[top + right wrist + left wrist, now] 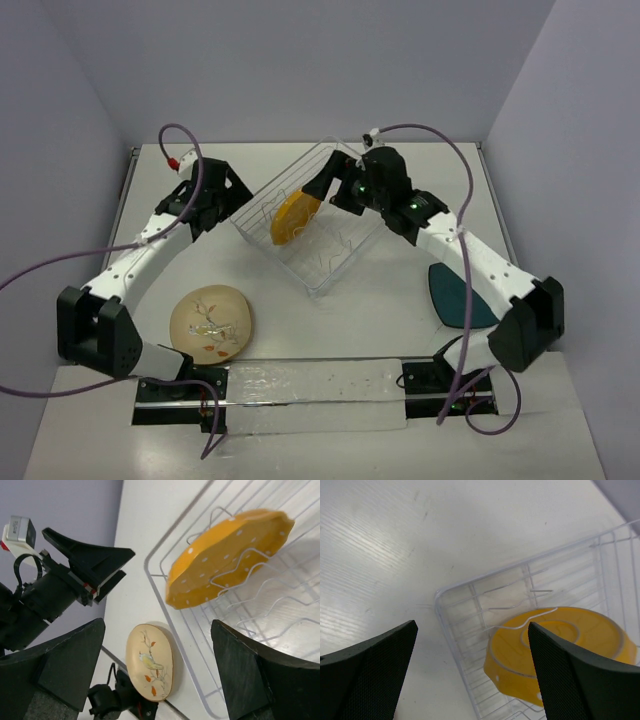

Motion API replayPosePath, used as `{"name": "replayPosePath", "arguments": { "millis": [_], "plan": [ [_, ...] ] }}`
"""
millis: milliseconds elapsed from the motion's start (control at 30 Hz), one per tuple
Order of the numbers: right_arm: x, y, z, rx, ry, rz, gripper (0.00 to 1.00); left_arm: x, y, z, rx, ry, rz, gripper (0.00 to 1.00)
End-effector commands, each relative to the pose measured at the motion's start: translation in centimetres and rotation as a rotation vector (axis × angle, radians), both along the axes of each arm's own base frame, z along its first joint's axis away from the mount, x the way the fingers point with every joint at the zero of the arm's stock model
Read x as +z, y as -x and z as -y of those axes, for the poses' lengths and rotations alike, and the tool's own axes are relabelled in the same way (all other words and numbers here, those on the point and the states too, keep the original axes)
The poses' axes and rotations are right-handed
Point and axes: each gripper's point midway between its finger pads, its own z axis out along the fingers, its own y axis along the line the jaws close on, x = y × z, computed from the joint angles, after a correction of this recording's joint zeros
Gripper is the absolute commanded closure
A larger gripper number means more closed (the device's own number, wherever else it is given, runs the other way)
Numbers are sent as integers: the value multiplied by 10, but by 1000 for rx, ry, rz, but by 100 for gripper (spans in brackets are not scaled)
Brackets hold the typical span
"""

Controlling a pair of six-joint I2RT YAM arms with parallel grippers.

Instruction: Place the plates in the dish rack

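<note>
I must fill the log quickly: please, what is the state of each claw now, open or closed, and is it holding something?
Left claw: open, holding nothing.
Right claw: open, holding nothing.

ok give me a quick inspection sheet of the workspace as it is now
surface: white table, bare apart from the items below
job's things: dish rack set at an angle mid-table; orange plate leaning tilted among its prongs; beige plate flat on the table outside the rack, near the left arm; teal plate on the table at right, partly hidden by the right arm
clutter: nothing loose seen; a clear sheet lies between the arm bases
end effectors: left end effector open, empty, at the rack's corner; right end effector open, empty, above the rack
cables: purple cables loop off both arms, none on the plates
surroundings: plain walls on three sides
</note>
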Motion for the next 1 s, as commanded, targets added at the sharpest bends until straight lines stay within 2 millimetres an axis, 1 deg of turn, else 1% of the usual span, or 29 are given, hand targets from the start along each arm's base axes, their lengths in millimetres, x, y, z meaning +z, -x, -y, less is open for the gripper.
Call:
{"name": "replayPosePath", "arguments": {
  "millis": [0,33,100,167,233,333,367,400,467,500,533,567,600,633,667,700,733,800,867,900,933,967],
  "plan": [
    [21,10,28,-18,124,168,6,51,24,-30,117,-9,104,1],
    [22,14,32,-5,147,192,5,50,32,-36,143,-10,93,1],
    [22,22,35,30,176,228,5,42,51,-45,173,-8,45,1],
    [23,34,30,116,183,261,5,33,72,-52,191,0,1,1],
    [27,54,14,283,222,349,5,10,97,-64,229,-17,-60,1],
    [36,80,-9,391,269,450,5,4,122,-80,305,-3,-76,1],
    [36,93,-20,437,287,484,5,-1,131,-85,319,-11,-101,1],
    [36,111,-35,503,292,514,4,-3,138,-90,345,-10,-110,0],
    [34,132,-53,574,259,500,4,-14,149,-99,396,-13,-145,1],
    [31,136,-57,599,245,488,4,-20,151,-101,411,-7,-160,1],
    [26,143,-65,633,232,477,4,-25,154,-101,422,8,-166,1],
    [16,153,-77,671,228,462,4,-31,156,-101,435,28,-176,1],
    [4,164,-91,692,247,447,4,-40,160,-105,469,40,-186,1],
    [4,160,-90,676,260,452,4,-44,162,-105,468,41,-189,1],
    [-8,171,-107,696,270,418,4,-54,165,-114,508,45,-204,1],
    [-17,178,-117,705,278,389,4,-60,168,-119,534,55,-212,1],
    [-25,181,-123,701,281,358,4,-64,170,-122,548,69,-218,1],
    [-53,186,-136,684,297,264,4,-78,172,-127,579,109,-238,1],
    [-74,188,-146,663,326,211,5,-88,173,-129,596,130,-245,1],
    [-89,190,-151,659,350,189,5,-92,175,-129,604,128,-251,1],
    [-89,193,-157,632,363,197,5,-96,178,-131,618,123,-262,1],
    [-98,187,-160,593,393,195,5,-97,179,-133,631,117,-257,1]
  ]
}}
